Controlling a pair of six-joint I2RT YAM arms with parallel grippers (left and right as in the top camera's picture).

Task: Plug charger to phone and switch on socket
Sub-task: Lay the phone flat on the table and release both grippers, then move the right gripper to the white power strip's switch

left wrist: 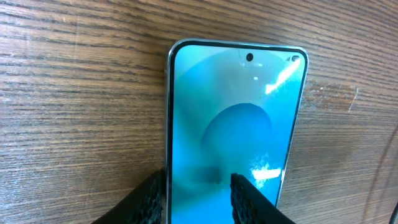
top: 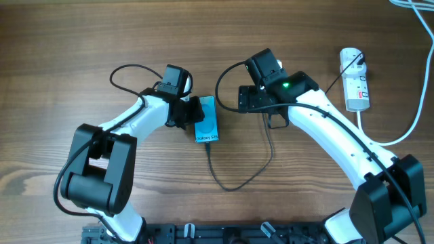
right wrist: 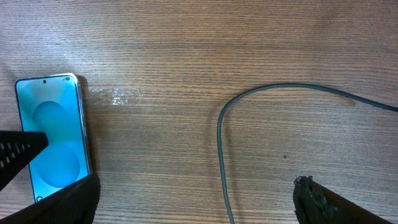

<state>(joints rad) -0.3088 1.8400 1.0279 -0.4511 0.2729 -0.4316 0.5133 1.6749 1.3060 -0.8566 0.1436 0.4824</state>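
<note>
The phone (top: 207, 121) lies flat on the wooden table, teal screen up. It fills the left wrist view (left wrist: 239, 124) and shows at the left of the right wrist view (right wrist: 53, 134). My left gripper (top: 195, 112) (left wrist: 199, 190) is open, with one finger beside the phone's left edge and the other over its screen. The charger (top: 234, 181) runs from the phone's bottom end in a loop across the table. Its tip is too small to make out. My right gripper (top: 261, 108) (right wrist: 196, 205) is wide open, with the charger (right wrist: 220, 155) lying on the table well below its fingers. The socket (top: 355, 81) lies at the far right with a black plug in it.
The socket's thick white cord (top: 413, 129) curves along the right edge of the table. Black robot cables (top: 227, 74) loop above both arms. The arm bases and a black rail (top: 224, 234) stand along the front edge.
</note>
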